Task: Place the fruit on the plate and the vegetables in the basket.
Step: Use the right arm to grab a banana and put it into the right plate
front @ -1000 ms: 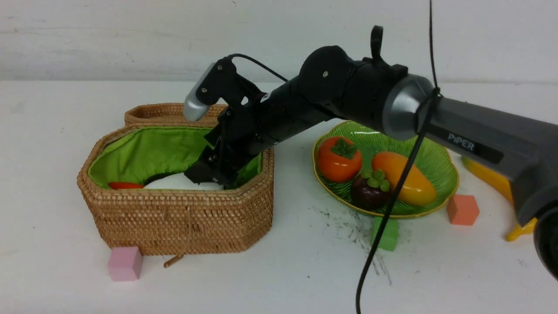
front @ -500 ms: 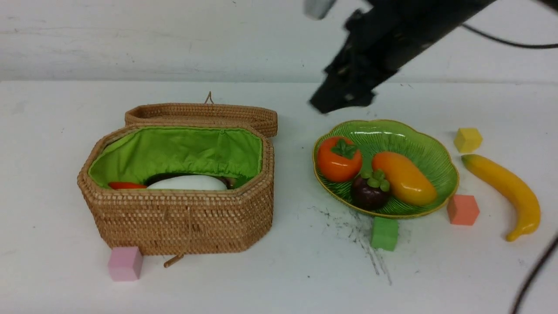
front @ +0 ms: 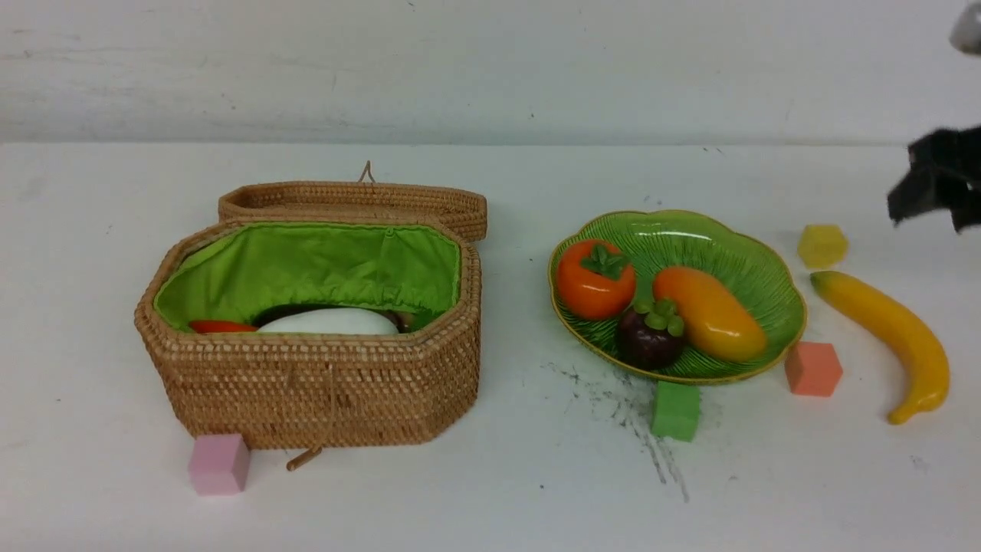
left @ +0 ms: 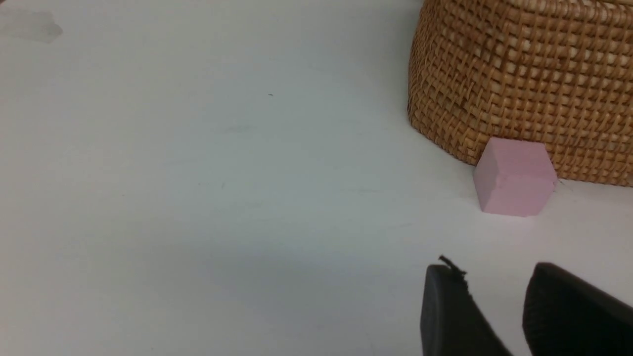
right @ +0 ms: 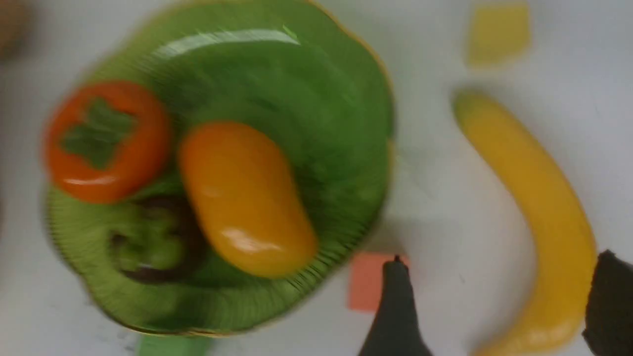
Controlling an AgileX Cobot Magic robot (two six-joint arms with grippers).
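Below your right gripper (right: 494, 306), whose two dark fingers stand apart with nothing between them, the banana (right: 531, 217) lies on the white worktop (front: 490, 491); the wrist view is blurred by motion, but one finger shows over the salmon cube (right: 368, 282) and the other past the banana's far side. Beside the banana, away from that gripper's outer finger, sits the green plate (front: 755, 261) carrying the persimmon (front: 596, 278), the mango (front: 709, 313) and the mangosteen (front: 651, 336). A yellow cube (front: 821, 245) rests near the banana's green-tipped end, a green cube (front: 676, 410) at the plate's near rim. From the front, you see only a dark blur of the right arm at the frame's right edge, above the banana.

Ahead of your left gripper (left: 494, 301), fingers slightly parted and empty, low over bare worktop, a pink cube (left: 514, 178) stands against the woven wall of the basket (left: 524, 74). Inside the open basket, its lid folded back, lie the white radish (front: 329, 322), a sliver of red pepper (front: 221, 326) and a dark strip of eggplant (front: 287, 312) behind the radish.
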